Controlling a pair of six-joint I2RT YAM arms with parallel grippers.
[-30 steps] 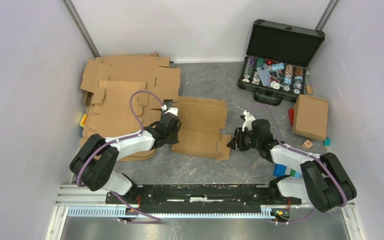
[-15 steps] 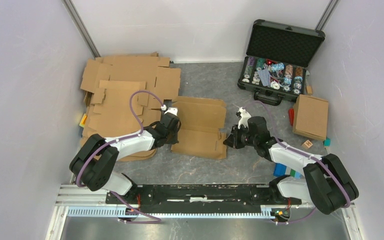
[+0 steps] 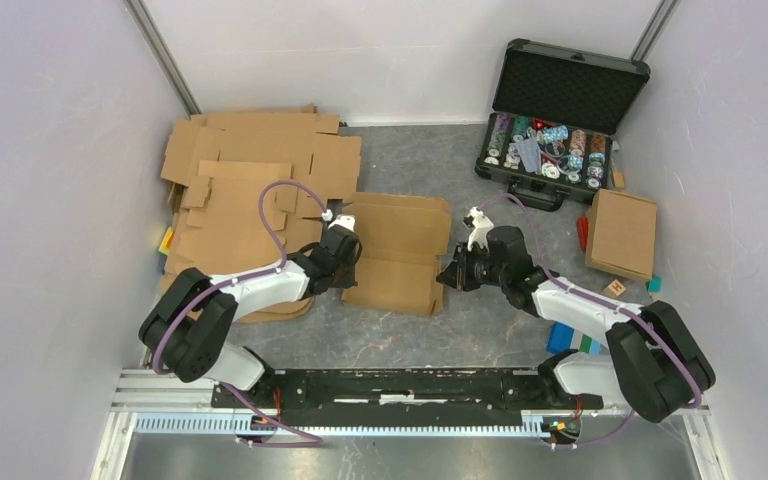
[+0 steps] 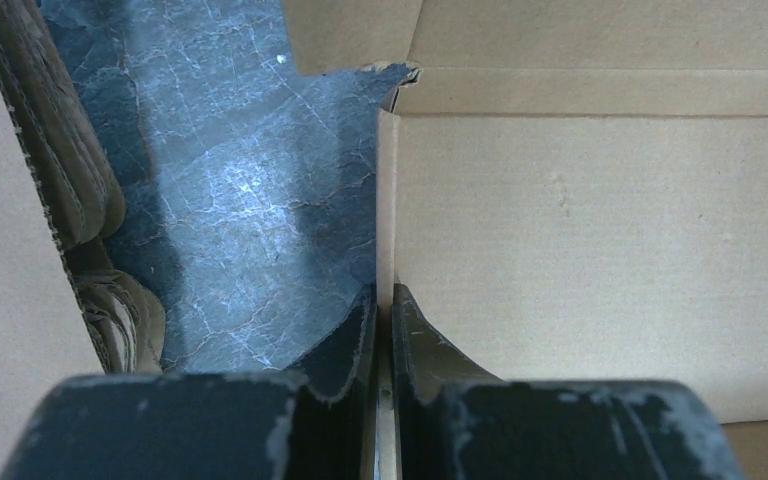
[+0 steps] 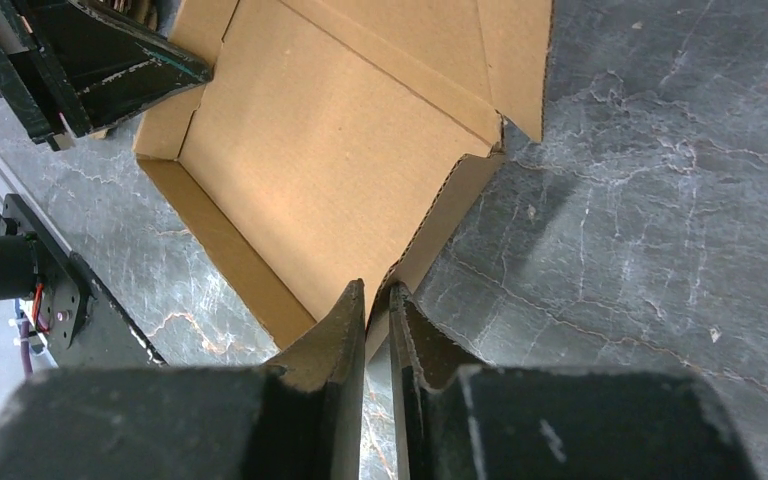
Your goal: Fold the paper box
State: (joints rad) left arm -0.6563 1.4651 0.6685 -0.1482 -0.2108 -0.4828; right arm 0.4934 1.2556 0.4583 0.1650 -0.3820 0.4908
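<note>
Starting at the bottom of the top view, both arms are fixed on a black rail [image 3: 400, 385] and reach up over the grey stone-pattern surface [image 3: 400, 335] toward the middle of the frame. The paper box [image 3: 395, 255] lies there on the surface, in the centre of the picture, between the two arms. It is a brown cardboard piece, only partly folded, with some walls and flaps raised.

The left fingers [image 3: 346, 262] are at the left edge of the paper box. In the left wrist view they are clenched on a thin standing cardboard edge, which runs up from between them in the middle of the frame. The bare surface shows to the left of this edge.

The right fingers [image 3: 454, 277] are at the right edge of the paper box. In the right wrist view they pinch the corner of a side flap at the lower centre, and the inner panel spreads toward the upper left.

Farther up, in the upper left of the top view, a stack of flat cardboard sheets [image 3: 250, 170] lies just beside the paper box. At the right edge sits a closed cardboard box [image 3: 622, 232], and in the upper right an open black case [image 3: 560, 110] holds rows of small round pieces
</note>
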